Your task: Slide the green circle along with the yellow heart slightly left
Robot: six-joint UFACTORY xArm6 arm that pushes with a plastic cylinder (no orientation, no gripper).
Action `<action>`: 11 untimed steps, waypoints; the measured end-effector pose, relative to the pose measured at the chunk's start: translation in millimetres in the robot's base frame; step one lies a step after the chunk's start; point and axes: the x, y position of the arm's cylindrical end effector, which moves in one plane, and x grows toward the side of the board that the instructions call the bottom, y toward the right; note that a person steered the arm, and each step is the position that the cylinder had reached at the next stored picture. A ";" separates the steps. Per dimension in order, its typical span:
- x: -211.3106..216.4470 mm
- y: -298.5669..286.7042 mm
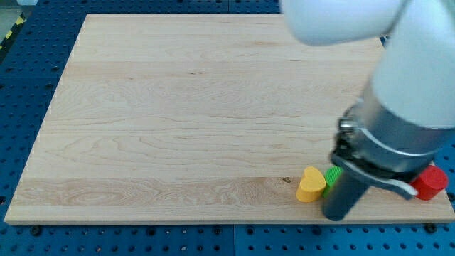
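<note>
The yellow heart lies on the wooden board near the view's bottom right. The green circle touches its right side and is mostly hidden behind my dark rod. My tip stands just right of and below the yellow heart, in front of the green circle, close to the board's bottom edge.
A red block lies at the board's right edge, partly hidden by the arm. The large white and grey arm body covers the view's upper right. A blue perforated table surrounds the board.
</note>
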 end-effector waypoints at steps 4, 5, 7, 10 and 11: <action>2.1 -45.6; 2.2 -18.8; -12.2 57.5; -11.0 34.6; 1.6 87.7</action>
